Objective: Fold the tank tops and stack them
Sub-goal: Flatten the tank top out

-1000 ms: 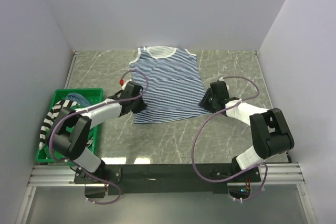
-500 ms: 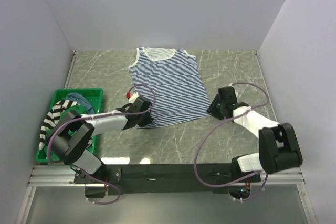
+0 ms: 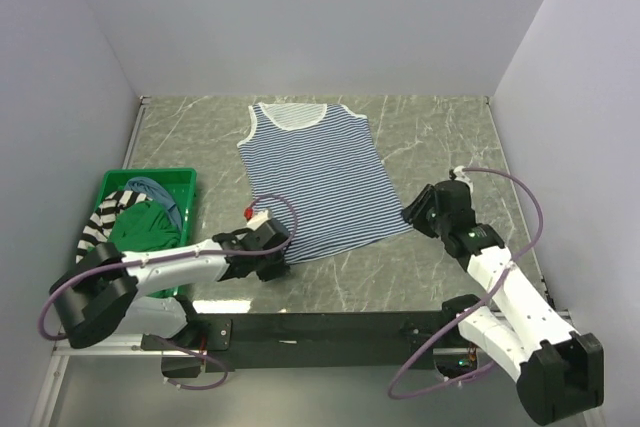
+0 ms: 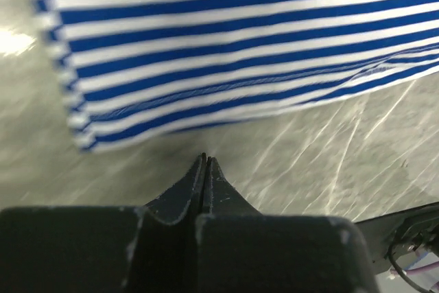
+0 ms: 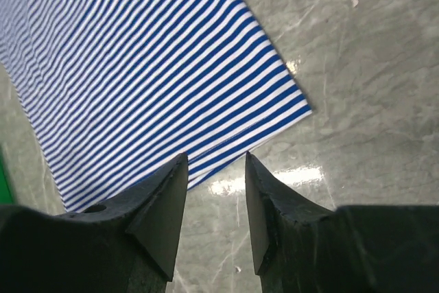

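The thin navy-white striped tank top (image 3: 320, 182) lies spread flat on the marble table, neck at the far side. My left gripper (image 3: 276, 255) sits at the hem's near left corner. In the left wrist view its jaws (image 4: 204, 160) are shut with nothing between them, just short of the hem (image 4: 226, 66). My right gripper (image 3: 413, 213) is at the hem's right corner. In the right wrist view it (image 5: 216, 158) is open and empty above the table, with the hem (image 5: 171, 80) just beyond.
A green plastic bin (image 3: 150, 175) stands at the left edge. It holds the bold black-white striped top (image 3: 100, 222), the plain green top (image 3: 140, 227) and the dusty blue one (image 3: 155, 189). White walls enclose the table.
Both arms have drawn back toward the near edge, and the striped tank top has slid nearer and slightly left with them. Both grippers are now off the hem.
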### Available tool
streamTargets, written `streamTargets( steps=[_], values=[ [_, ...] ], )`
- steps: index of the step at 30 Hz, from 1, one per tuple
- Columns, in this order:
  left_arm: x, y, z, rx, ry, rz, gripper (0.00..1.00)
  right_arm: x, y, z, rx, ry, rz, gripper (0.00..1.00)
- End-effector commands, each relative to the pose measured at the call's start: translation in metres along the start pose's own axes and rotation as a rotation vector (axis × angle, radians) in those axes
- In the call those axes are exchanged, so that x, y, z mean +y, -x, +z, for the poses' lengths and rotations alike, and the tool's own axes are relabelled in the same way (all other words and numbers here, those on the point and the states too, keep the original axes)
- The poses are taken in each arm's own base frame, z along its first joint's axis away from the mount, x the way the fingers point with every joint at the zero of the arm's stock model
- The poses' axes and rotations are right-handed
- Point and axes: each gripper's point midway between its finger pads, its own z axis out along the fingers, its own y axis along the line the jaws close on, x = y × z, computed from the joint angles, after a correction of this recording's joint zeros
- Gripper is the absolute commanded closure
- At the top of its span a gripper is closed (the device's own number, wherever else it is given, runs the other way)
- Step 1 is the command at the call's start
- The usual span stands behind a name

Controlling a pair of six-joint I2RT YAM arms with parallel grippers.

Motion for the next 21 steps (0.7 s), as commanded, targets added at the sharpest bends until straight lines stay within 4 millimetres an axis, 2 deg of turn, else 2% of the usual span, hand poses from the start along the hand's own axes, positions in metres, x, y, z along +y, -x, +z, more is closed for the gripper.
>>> streamTargets(
  steps=[1,2,3,4,5,6,7,8,9,10,11,12,13,14,16,17,19,21],
  values=[
    [0.006,0.005,-0.014,-0.026,0.015,-0.037,0.98,-0.005,-0.002,0.012,0.009,-0.064,-0.024,0.54],
    [0.010,0.011,-0.018,-0.056,0.038,-0.036,0.97,-0.006,-0.001,0.016,0.015,-0.082,-0.038,0.53],
    [-0.002,0.021,-0.026,-0.085,0.004,-0.044,0.96,0.000,0.009,0.020,-0.007,-0.082,-0.042,0.54],
    [-0.007,0.028,-0.030,-0.104,-0.007,-0.033,0.96,0.001,0.007,0.029,0.014,-0.088,-0.052,0.54],
    [-0.014,0.037,-0.034,-0.140,-0.019,-0.032,0.94,0.012,0.017,0.035,-0.009,-0.058,-0.057,0.54],
    [-0.028,0.048,-0.040,-0.168,-0.047,-0.035,0.92,0.018,0.019,0.040,-0.007,-0.042,-0.058,0.54],
    [-0.034,0.058,-0.042,-0.193,-0.058,-0.036,0.92,0.018,0.018,0.050,0.010,-0.051,-0.064,0.54],
    [-0.046,0.068,-0.043,-0.210,-0.071,-0.037,0.92,0.031,0.028,0.055,-0.011,-0.020,-0.065,0.57],
    [-0.054,0.079,-0.042,-0.235,-0.087,-0.026,0.92,0.037,0.030,0.061,0.000,-0.012,-0.064,0.57],
    [-0.055,0.091,-0.039,-0.256,-0.073,-0.042,0.92,0.033,0.023,0.075,0.040,-0.036,-0.067,0.58],
    [-0.054,0.096,-0.028,-0.252,-0.039,-0.044,0.93,0.043,0.030,0.081,0.040,-0.029,-0.060,0.58],
    [-0.064,0.106,-0.028,-0.257,-0.054,-0.037,0.95,0.043,0.029,0.087,0.055,-0.038,-0.055,0.59],
    [-0.065,0.118,-0.022,-0.277,-0.049,-0.057,0.96,0.039,0.019,0.097,0.100,-0.061,-0.046,0.59],
    [-0.060,0.121,-0.009,-0.274,-0.009,-0.058,0.96,0.038,0.017,0.101,0.109,-0.069,-0.020,0.63],
    [-0.061,0.134,0.004,-0.280,-0.003,-0.069,0.97,0.031,0.006,0.108,0.137,-0.090,0.007,0.66],
    [-0.051,0.132,0.019,-0.260,0.045,-0.068,0.98,0.027,-0.001,0.110,0.148,-0.098,0.029,0.67],
    [-0.047,0.132,0.030,-0.238,0.063,-0.060,0.99,0.021,-0.008,0.109,0.157,-0.107,0.049,0.67],
    [-0.038,0.124,0.043,-0.211,0.086,-0.053,0.99,0.010,-0.020,0.107,0.175,-0.128,0.066,0.67]
  ],
)
